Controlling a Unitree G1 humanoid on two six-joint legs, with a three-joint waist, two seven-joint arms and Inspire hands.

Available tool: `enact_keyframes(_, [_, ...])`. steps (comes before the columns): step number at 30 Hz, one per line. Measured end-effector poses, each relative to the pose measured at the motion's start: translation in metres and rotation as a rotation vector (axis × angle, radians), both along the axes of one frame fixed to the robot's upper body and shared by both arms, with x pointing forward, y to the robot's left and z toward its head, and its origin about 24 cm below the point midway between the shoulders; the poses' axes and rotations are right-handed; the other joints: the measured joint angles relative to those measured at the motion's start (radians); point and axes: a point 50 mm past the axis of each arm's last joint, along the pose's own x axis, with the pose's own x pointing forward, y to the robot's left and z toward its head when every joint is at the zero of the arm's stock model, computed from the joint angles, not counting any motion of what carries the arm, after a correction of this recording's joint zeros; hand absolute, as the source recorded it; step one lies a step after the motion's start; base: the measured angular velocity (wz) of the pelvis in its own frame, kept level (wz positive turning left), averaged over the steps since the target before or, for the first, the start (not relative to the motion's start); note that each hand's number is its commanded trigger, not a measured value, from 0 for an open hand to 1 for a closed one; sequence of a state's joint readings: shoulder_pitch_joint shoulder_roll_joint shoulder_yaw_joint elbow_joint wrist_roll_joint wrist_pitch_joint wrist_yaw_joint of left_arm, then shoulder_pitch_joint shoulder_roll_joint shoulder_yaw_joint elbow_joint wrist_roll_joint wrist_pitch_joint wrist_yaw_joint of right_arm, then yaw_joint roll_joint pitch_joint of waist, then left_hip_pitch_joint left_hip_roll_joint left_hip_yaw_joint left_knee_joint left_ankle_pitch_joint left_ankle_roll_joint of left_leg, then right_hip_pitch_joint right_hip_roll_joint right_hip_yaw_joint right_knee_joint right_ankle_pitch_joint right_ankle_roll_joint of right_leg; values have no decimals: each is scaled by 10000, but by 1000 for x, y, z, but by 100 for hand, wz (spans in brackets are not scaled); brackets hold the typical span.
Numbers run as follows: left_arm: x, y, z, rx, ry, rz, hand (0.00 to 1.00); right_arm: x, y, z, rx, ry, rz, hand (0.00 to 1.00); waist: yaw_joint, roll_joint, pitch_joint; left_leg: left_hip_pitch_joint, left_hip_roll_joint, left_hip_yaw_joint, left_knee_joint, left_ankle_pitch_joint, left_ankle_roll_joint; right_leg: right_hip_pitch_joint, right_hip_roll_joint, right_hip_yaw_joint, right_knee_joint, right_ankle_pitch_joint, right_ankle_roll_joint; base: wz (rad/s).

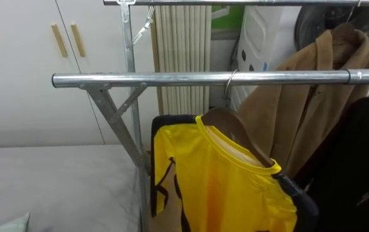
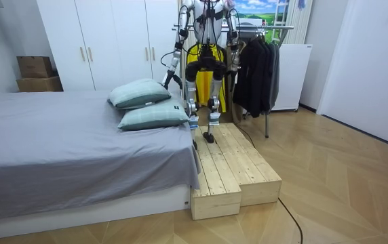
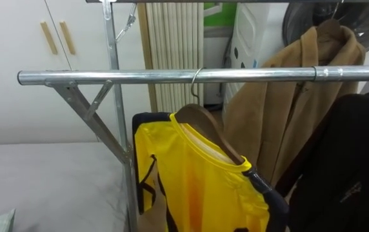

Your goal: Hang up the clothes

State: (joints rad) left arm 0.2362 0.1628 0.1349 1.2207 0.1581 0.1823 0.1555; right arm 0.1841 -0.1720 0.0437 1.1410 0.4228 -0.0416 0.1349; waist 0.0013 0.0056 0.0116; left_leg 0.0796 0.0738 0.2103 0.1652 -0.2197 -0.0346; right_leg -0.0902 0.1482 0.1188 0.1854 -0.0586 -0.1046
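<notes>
A yellow shirt (image 1: 217,187) with dark trim hangs on a wooden hanger (image 1: 236,132). The hanger's metal hook (image 1: 229,82) sits over the horizontal steel rail (image 1: 184,79) of the clothes rack. The shirt hangs just right of the rack's slanted brace and is tilted toward me. In the room view I stand upright on a wooden platform (image 2: 231,166), facing the rack with the yellow shirt (image 2: 221,102) in front of my legs. My left hand (image 2: 167,80) hangs low at my side, and my right hand (image 2: 235,66) is down beside the rack.
A tan coat (image 1: 313,90) hangs behind the rail to the right, and a dark garment (image 1: 359,167) at the far right. A grey bed (image 1: 49,180) with pillows (image 2: 140,93) lies to the left. White wardrobe doors (image 1: 42,64) stand behind.
</notes>
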Motion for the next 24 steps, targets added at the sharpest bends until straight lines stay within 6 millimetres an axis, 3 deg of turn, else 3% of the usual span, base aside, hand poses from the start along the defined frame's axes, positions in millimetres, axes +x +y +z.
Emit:
enact_keyframes(9, [-1, -4, -1, -845, 86, 87, 0, -3, -1, -1, 100, 158, -229, 0, 5, 53, -31, 59, -6, -19, 0, -16, -31, 27, 1, 0, -4, -15, -15, 0])
enact_keyframes(24, [-2, -7, -2, -1400, 232, -111, 0, -2, -1, -1, 99, 167, -206, 0, 22, 99, 13, 111, 2, 2, -20, -92, -9, 25, 21, 30, 6, -85, 5, 0])
